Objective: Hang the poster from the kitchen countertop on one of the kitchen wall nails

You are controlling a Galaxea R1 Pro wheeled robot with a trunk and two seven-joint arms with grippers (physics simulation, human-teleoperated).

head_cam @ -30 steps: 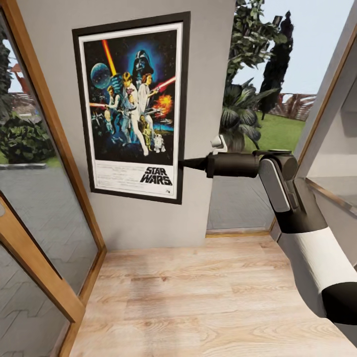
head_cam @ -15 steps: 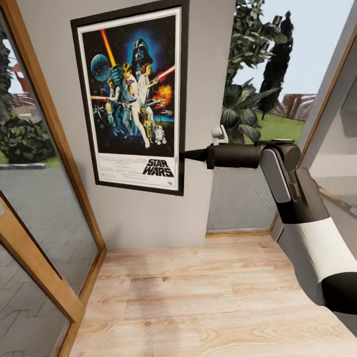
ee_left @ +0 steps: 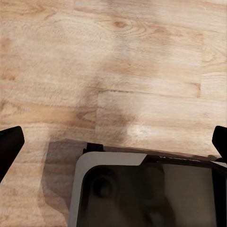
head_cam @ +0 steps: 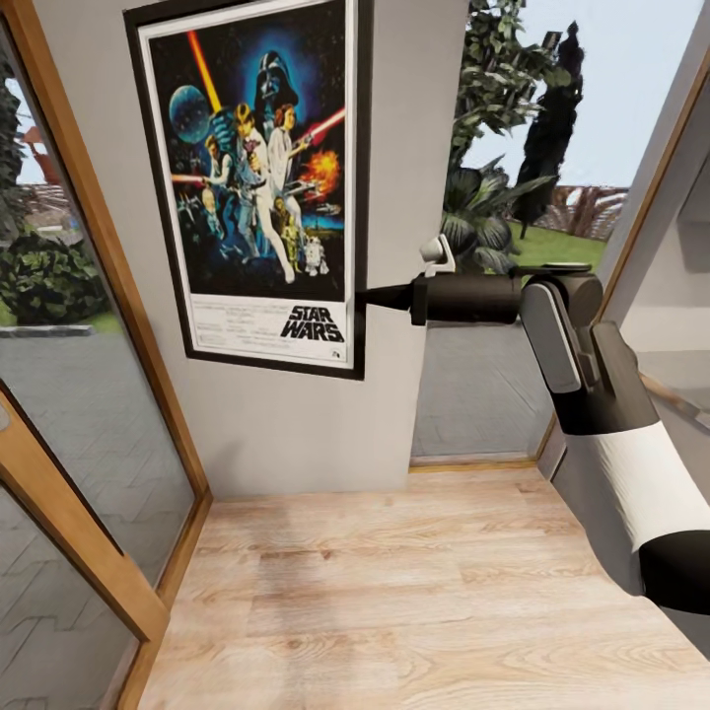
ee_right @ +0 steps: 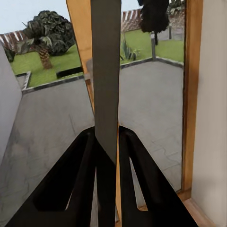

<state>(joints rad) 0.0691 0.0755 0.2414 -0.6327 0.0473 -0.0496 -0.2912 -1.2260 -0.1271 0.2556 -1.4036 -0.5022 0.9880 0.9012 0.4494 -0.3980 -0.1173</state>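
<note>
The Star Wars poster (head_cam: 251,177), black-framed with a white border, is held upright against the grey wall panel (head_cam: 409,148), and its top edge runs off the picture. My right gripper (head_cam: 367,296) is shut on the poster's right edge near the bottom corner. In the right wrist view the poster (ee_right: 105,71) appears edge-on as a thin grey strip, clamped between the two black fingers (ee_right: 80,165). My left gripper (ee_left: 113,144) hangs open over the wooden floor, empty. The kitchen countertop is out of view.
A wood-framed glass door (head_cam: 99,296) stands close on the left, and another glass pane with a wooden frame (head_cam: 651,247) on the right. Light wooden floor (head_cam: 394,592) stretches in front. My own base (ee_left: 151,189) lies below the left gripper.
The right gripper has lifted the poster upward along the wall and a little to the left; its top edge has now partly left the picture.
</note>
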